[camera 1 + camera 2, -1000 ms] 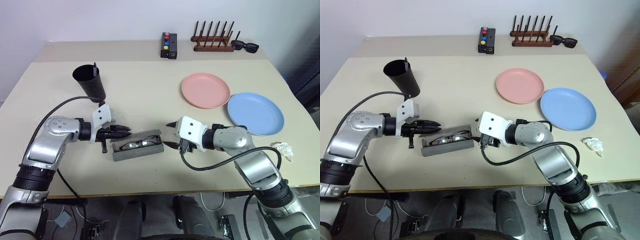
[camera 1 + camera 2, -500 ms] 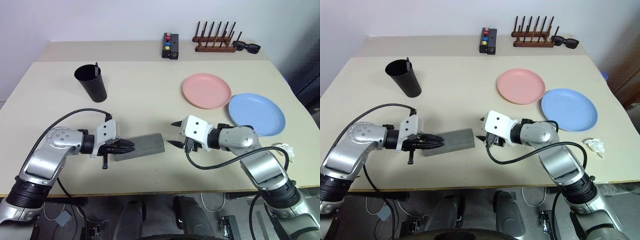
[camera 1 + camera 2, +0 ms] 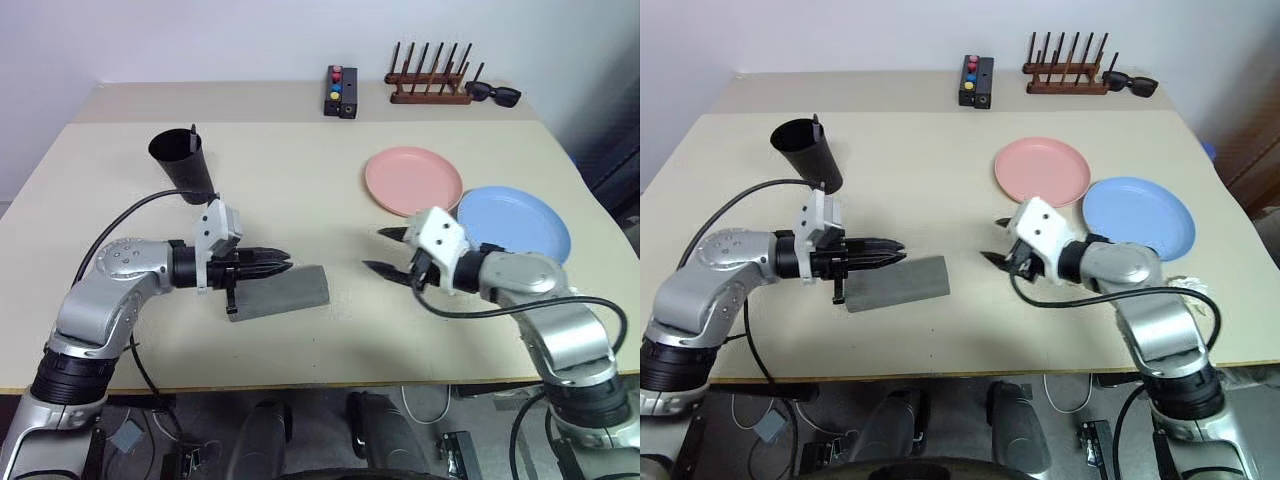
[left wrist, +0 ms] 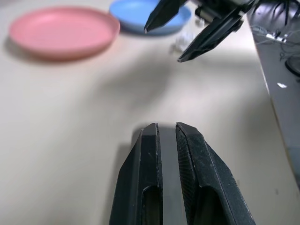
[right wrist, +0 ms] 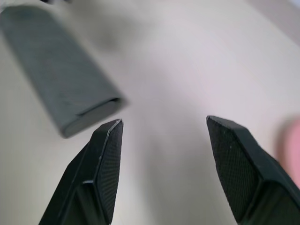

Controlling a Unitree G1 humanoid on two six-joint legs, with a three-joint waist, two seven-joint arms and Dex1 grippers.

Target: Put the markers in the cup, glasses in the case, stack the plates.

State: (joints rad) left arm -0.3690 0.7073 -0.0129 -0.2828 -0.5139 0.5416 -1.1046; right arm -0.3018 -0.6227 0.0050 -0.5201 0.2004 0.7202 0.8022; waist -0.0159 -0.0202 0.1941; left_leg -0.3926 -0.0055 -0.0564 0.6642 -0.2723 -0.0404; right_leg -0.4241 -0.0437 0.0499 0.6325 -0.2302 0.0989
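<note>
The grey case (image 3: 278, 292) lies shut on the table (image 3: 300, 180), near the front edge and left of centre, its lid down (so whether the glasses are inside cannot be seen). The left pincer (image 3: 283, 265) hangs just over the case's upper left corner with its two black fingers pressed together and nothing between them. The right pincer (image 3: 385, 251) is held well to the right of the case, fingers spread, empty, pointing back toward it.

The black cup (image 3: 183, 163) stands at the far left of the table with a thin dark stick, probably one of the markers, poking above its rim. The pink plate (image 3: 413, 180) and the light blue plate (image 3: 513, 227) lie side by side on the right, rims nearly touching, not yet stacked.

Judging by this, the plates are the part left to do. They look like thin, stiff plastic: light, shallow and rather slick, so a grip on the flat would slide. The best hold is probably on the raised rim, one finger above and one beneath, at the edge nearest the right pincer. A plate lying flat on the table gives little room under its lip, so it may skid before the finger gets beneath. Lifted by one edge, it will likely droop or swing.
</note>
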